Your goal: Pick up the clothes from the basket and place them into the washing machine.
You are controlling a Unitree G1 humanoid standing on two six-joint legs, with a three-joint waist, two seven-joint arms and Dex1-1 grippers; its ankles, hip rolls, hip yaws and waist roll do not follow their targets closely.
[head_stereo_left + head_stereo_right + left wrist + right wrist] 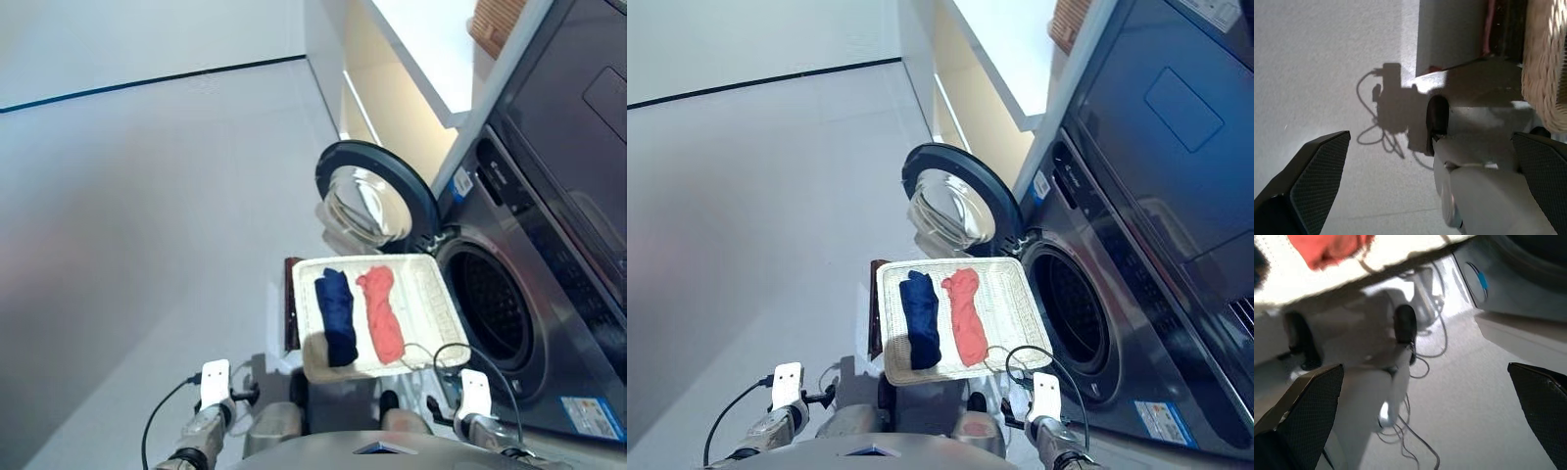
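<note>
The cream wicker basket (425, 294) rests on a low stand in front of the washing machine (558, 343). Two clothes lie side by side in it: a navy one (337, 315) on the left and a coral one (382, 313) on the right. The washer's round door (374, 192) stands open beyond the basket, and the metal drum (495, 305) shows to its right. My left gripper (1430, 142) is open and empty, low over the floor beside the basket's near left corner. My right gripper (1425, 369) is also open and empty, below the basket's near right edge.
A dark flat-panelled unit (578, 108) sits above the washer. A white counter (421, 59) runs behind, with a wicker item (495, 24) on it. My base's wheels (1405, 328) and loose cables (1425, 362) lie on the floor under the basket. Grey floor (147, 245) spreads left.
</note>
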